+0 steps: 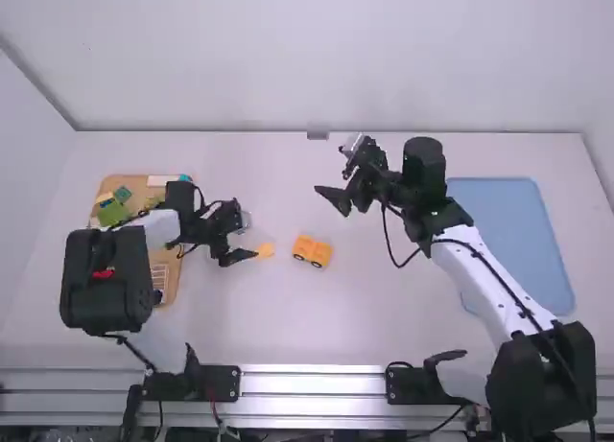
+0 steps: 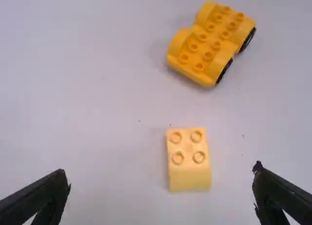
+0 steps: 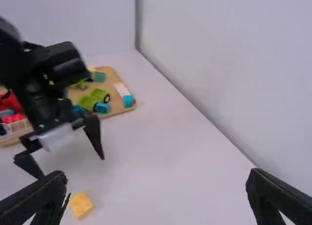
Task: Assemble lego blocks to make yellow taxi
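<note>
One pale yellow block (image 2: pixel 189 159) sits studs-up on the worktop (image 1: pixel 288 337), just beside the wheeled yellow base (image 2: pixel 212 43), not touching it. I judge the step as picking it up: I should centre the left hand (image 2: pixel 160 169) first, since the block lies off its midline, then descend straight and squeeze low on the side faces, leaving the studs free. The base sits at an angle, so pressing on probably needs a wrist turn. My left hand's fingers are wide apart, low over the block; my right hand (image 3: pixel 157 173), also spread, hangs beyond the base.
</note>
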You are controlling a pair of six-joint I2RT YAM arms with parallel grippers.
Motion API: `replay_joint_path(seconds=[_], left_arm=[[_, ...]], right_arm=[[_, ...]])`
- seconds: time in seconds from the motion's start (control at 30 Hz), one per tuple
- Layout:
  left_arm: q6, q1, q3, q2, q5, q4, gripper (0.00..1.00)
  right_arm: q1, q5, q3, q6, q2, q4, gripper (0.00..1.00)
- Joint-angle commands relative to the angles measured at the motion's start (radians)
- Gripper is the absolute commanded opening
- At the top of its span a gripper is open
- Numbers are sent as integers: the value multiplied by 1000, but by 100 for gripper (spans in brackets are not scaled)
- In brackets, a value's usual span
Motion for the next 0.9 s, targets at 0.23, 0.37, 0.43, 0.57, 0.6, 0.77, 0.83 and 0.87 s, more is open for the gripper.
replay_joint_path(seconds=[0.23,0.37,0.43,0.57,0.6,0.77,0.83,0.87], left_arm=[[-141,-30,-197,3,227,325,99],[-188,-35,-200,24,148,373,99],[-223,-32,-183,58,113,384,99],[-229,-32,-164,116,100,378,99],[-227,-31,-161,130,101,379,99],[-122,-34,-169,156,102,389,99],[-128,-44,-169,166,100,410,97],[-126,-42,-169,168,101,412,91]], right_arm=[[1,-82,-19,-80,15,-13,98],[5,-85,-19,-120,15,-41,98],[18,-85,-19,-119,15,-54,98],[31,-85,-19,-119,15,-60,98],[34,-81,-19,-120,15,-60,98],[34,-81,-19,-119,15,-59,98],[34,-82,-19,-119,15,-59,98],[34,-81,-19,-119,15,-59,98]])
